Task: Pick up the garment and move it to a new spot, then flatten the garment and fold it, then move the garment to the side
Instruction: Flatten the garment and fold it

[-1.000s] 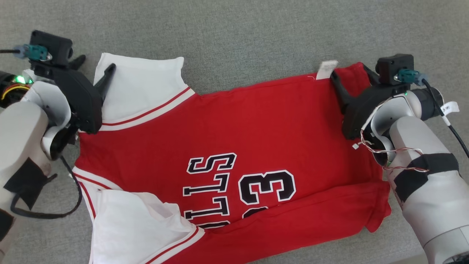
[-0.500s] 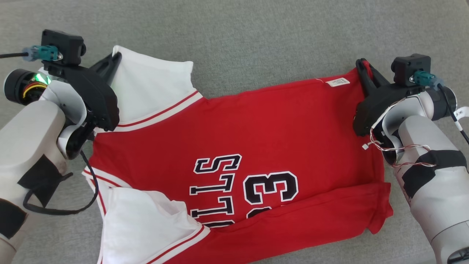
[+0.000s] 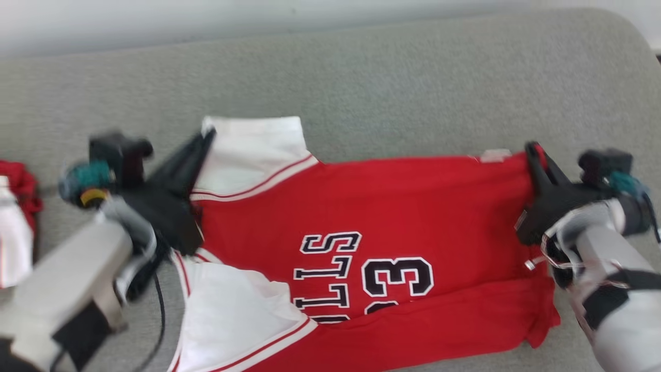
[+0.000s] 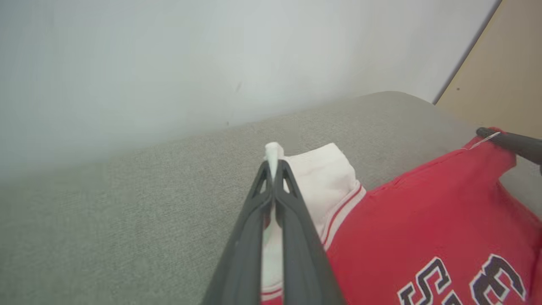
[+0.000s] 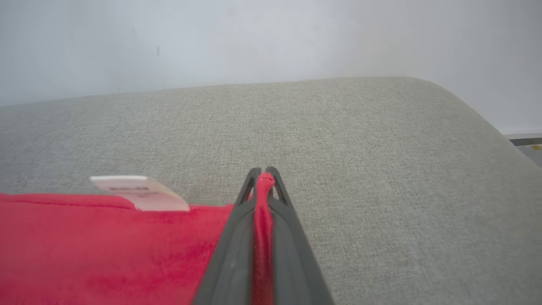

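The garment [image 3: 372,206] is a red jersey with white sleeves and black-and-white lettering, spread on a grey cushioned surface [image 3: 361,82]. My left gripper [image 3: 209,135] is shut on the far corner of its white sleeve [image 4: 313,178], and the cloth pokes out between the fingertips of this gripper [image 4: 274,163]. My right gripper [image 3: 532,150] is shut on the red far corner of the hem; red cloth is pinched between the tips of that gripper [image 5: 264,176]. A white label [image 5: 139,192] sticks up from the hem edge beside it. The garment's near edge is folded over.
Another red and white piece of cloth [image 3: 15,222] lies at the left edge of the head view. A pale wall [image 5: 254,38] rises behind the cushion, whose rounded right end [image 3: 619,46] drops off. A tan panel [image 4: 504,72] stands at the right in the left wrist view.
Both grippers have closed on the garment's far corners and carried them up. The head view has tilted up, bringing the wall and the cloth at the left into sight.
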`<state>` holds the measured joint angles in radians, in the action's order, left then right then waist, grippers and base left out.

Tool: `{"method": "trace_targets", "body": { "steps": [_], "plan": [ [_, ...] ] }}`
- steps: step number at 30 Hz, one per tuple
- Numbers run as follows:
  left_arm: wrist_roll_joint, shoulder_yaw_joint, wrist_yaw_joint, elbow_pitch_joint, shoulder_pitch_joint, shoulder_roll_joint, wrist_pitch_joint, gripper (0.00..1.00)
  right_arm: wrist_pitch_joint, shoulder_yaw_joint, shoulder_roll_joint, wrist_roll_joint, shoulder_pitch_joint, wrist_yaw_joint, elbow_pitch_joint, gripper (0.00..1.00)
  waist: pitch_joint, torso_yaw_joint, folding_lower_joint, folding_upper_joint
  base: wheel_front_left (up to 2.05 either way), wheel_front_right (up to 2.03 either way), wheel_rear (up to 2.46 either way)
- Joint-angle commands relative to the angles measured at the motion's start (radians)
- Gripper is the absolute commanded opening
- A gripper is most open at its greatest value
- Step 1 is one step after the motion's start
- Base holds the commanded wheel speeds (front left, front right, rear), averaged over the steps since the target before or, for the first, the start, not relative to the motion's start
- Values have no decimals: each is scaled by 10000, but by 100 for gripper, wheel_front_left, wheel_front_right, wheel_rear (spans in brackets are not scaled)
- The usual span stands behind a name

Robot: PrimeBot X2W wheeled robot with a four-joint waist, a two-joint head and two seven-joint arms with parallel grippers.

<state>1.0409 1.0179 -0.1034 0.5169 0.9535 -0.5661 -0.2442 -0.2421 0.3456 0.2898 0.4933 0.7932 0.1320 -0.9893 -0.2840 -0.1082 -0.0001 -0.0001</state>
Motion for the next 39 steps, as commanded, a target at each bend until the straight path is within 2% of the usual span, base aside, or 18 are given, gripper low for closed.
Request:
{"method": "trace_targets", "body": {
  "steps": [1,6,11,15,24,25,26,27,28,36,37,39],
  "plan": [
    [-70,-83,113,-298,-354,-79,-91,0,-80,-39,167,137,-259,-27,100,0,388,377,1,1,0,0,0],
    [-299,-643,977,-2242,-2132,-374,-217,0,-217,-202,569,904,-1422,-27,1031,0,736,712,1,1,0,0,0],
    [-844,-1819,1662,-3934,-4161,-165,-210,0,-234,-583,859,1149,-2557,-27,2313,0,932,912,1,1,0,0,0],
    [-1324,-2420,1824,-4494,-5412,145,-213,0,-222,-1128,832,1201,-3485,-26,3248,0,1060,1059,1,1,0,0,0],
    [-1837,-3229,1662,-4373,-7329,999,-213,0,-222,-2025,507,1149,-5529,-26,4789,0,1244,1124,1,1,0,0,0],
    [-1891,-3372,1702,-4270,-7510,1088,-214,0,-222,-2078,474,1174,-5690,-27,4840,3,1261,1114,1,1,0,0,0],
    [-2051,-3525,1741,-4176,-7628,1127,-214,0,-222,-2112,455,1155,-5810,-26,4912,47,1280,1102,1,1,0,0,0],
    [-2210,-3697,1739,-4117,-7753,1222,-214,46,-222,-2181,416,1195,-5933,-26,4965,100,1294,1095,1,1,0,0,0],
    [-2314,-3846,1687,-4063,-7914,1362,-214,100,-224,-2237,407,1203,-6065,-26,5023,100,1322,1100,1,1,0,0,0],
    [-3823,-6054,1501,-4151,-8893,2431,-214,100,-177,-2578,421,1198,-6641,-26,5335,100,1592,1112,1,1,0,0,0],
    [-3823,-6054,1501,-4151,-8893,2431,-214,100,-177,-2578,421,1198,-6641,-26,5335,100,1592,1112,1,1,0,0,0],
    [-4790,-7159,1461,-4438,-9204,2871,-215,100,119,-2622,508,1074,-6598,-26,5169,100,1657,1131,1,1,0,0,0]
  ]
}}
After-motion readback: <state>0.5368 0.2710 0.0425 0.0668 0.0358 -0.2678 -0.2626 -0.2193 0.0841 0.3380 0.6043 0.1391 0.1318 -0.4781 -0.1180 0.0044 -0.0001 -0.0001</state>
